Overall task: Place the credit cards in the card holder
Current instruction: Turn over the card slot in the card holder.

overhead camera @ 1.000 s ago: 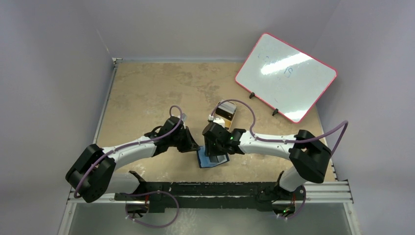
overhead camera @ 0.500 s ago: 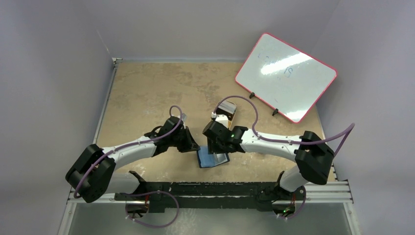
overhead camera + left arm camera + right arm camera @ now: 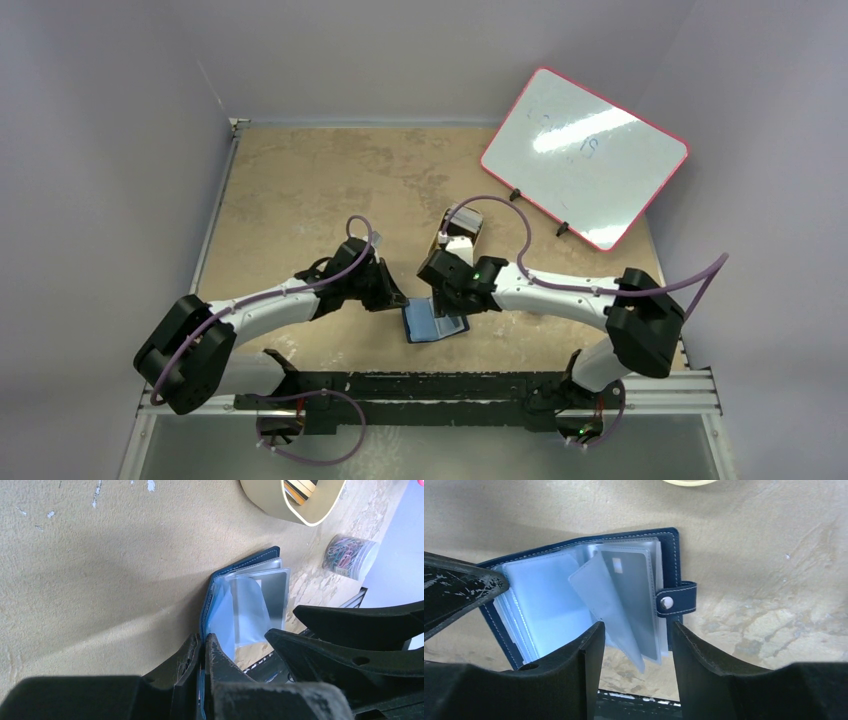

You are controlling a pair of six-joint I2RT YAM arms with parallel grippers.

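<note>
The navy-blue card holder (image 3: pixel 436 323) lies open near the table's front edge, its clear sleeves fanned out. My left gripper (image 3: pixel 204 647) is shut on the edge of its left cover and shows at its left side in the top view (image 3: pixel 402 303). A silver-grey credit card (image 3: pixel 636 587) sits in a clear sleeve beside the pale snap (image 3: pixel 667 602). My right gripper (image 3: pixel 636 652) is open and empty just above the card holder (image 3: pixel 549 600), its fingers (image 3: pixel 574 675) on either side of the loose sleeves. More credit cards (image 3: pixel 462 226) lie in the tan tray.
The tan oval tray (image 3: pixel 265 502) stands just beyond the card holder. A clear jar of paper clips (image 3: pixel 347 555) shows in the left wrist view to the right. A red-framed whiteboard (image 3: pixel 585 155) leans at the back right. The black base rail (image 3: pixel 430 385) runs along the front edge.
My right gripper has drawn back a little from over the card holder, so more of its open sleeves show. The left gripper has kept its hold.
</note>
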